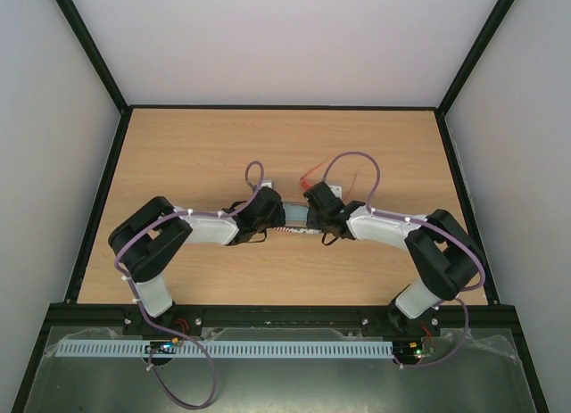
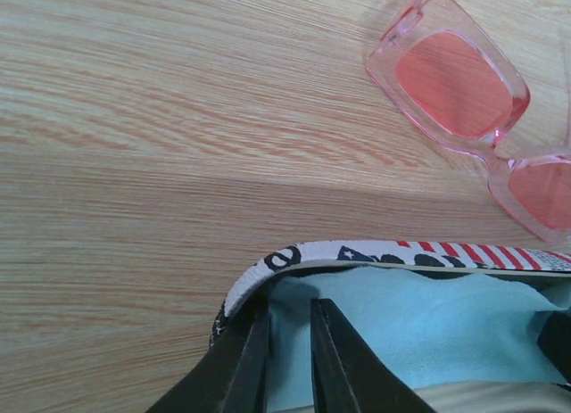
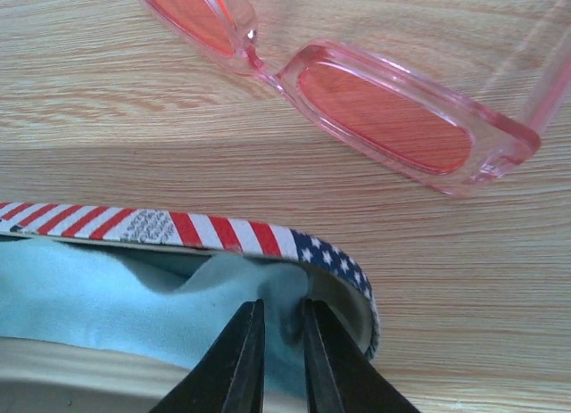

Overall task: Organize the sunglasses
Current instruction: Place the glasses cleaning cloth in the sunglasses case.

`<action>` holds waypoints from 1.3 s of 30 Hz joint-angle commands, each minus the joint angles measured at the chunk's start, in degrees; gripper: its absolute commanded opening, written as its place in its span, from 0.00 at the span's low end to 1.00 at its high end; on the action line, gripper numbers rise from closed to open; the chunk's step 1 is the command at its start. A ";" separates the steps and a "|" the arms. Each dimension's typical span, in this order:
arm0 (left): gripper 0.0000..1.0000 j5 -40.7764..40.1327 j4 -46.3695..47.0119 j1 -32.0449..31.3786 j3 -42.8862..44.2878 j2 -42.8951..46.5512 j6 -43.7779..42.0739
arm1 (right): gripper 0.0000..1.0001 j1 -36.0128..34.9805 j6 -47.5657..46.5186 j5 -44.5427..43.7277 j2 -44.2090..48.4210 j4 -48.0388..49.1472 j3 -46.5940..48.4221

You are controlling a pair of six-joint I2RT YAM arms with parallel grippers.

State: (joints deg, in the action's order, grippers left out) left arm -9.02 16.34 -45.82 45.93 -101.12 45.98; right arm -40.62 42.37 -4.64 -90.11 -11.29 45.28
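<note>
On the surface (image 2: 134,119) beyond the open case (image 3: 205,230), the sunglasses (image 3: 384,119) lie unpacked, cloth (image 2: 428,324) inside, left hand (image 2: 290,308) and right hand (image 3: 281,306) slightly parted.

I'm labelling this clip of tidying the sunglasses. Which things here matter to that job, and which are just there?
Part of the job: sunglasses; flag-print case, open; blue cloth inside it.
Just there: wooden table; black frame round it.
</note>
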 commanded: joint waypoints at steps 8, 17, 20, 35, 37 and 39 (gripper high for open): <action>0.21 -1.00 -1.57 0.39 0.46 2.16 0.52 | 0.20 0.28 -0.09 -1.33 3.62 -1.57 1.00; 0.36 -1.52 -2.83 -0.09 0.37 4.80 0.61 | 0.22 0.29 -0.01 -1.52 5.10 -2.40 1.35; 0.38 -1.91 -3.25 -0.35 0.40 5.66 0.60 | 0.24 0.28 0.08 -1.63 5.41 -2.50 1.30; 0.50 -4.40 -9.67 -1.01 -0.11 13.56 1.25 | 0.33 1.02 -0.04 -2.74 11.07 -5.32 1.15; 0.54 -5.43 -12.95 -0.95 0.28 15.94 1.39 | 0.34 2.12 -0.51 -2.67 11.76 -5.86 0.96; 0.60 -6.66 -17.61 -0.66 0.33 18.48 1.79 | 0.36 3.67 -1.15 -2.52 12.81 -6.29 0.35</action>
State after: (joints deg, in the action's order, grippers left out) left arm -12.21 7.25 -46.63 45.91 -87.50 47.07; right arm -39.33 42.37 -5.19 -79.68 -14.81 45.28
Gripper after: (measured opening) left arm 0.546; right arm 0.344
